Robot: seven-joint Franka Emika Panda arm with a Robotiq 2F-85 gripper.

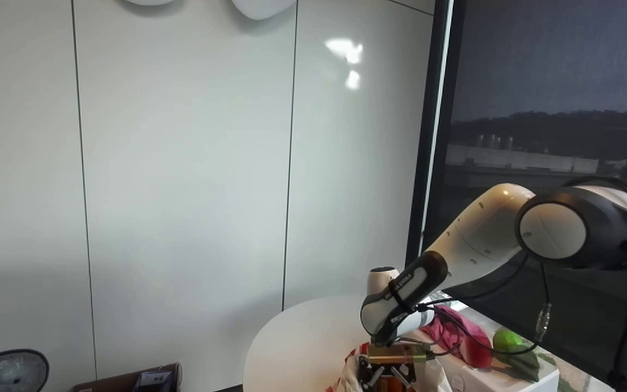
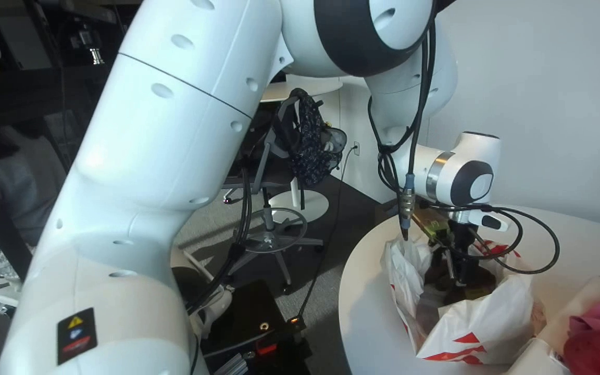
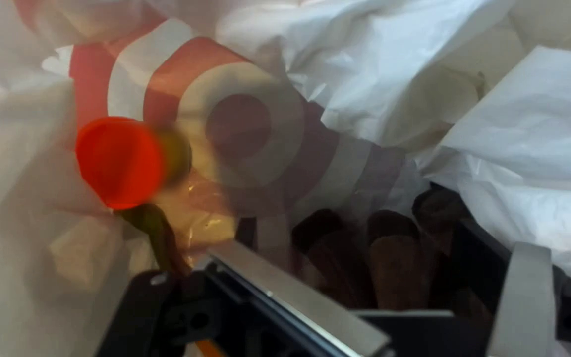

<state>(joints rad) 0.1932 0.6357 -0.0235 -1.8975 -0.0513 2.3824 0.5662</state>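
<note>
A white plastic bag with red markings (image 2: 487,325) stands open on the round white table. It also shows in an exterior view (image 1: 437,375) and fills the wrist view (image 3: 389,64). My gripper (image 2: 461,265) points down into the bag's mouth. In the wrist view, the gripper's fingers (image 3: 377,267) are wide apart. Several brown, bottle-like things with dark ends (image 3: 395,267) lie in shadow beyond and between the fingers. A dark thing with a pale edge (image 3: 409,329) sits between them; I cannot tell what it is. A bright red cap-like thing (image 3: 119,163) is beside the left finger.
On the round table (image 1: 302,340) beside the bag is a white box (image 1: 515,381) bearing pink cloth (image 1: 449,326), a red round thing (image 1: 475,351) and a green thing (image 1: 506,340). Cables (image 2: 534,229) loop round the wrist. A chair holds a backpack (image 2: 308,140).
</note>
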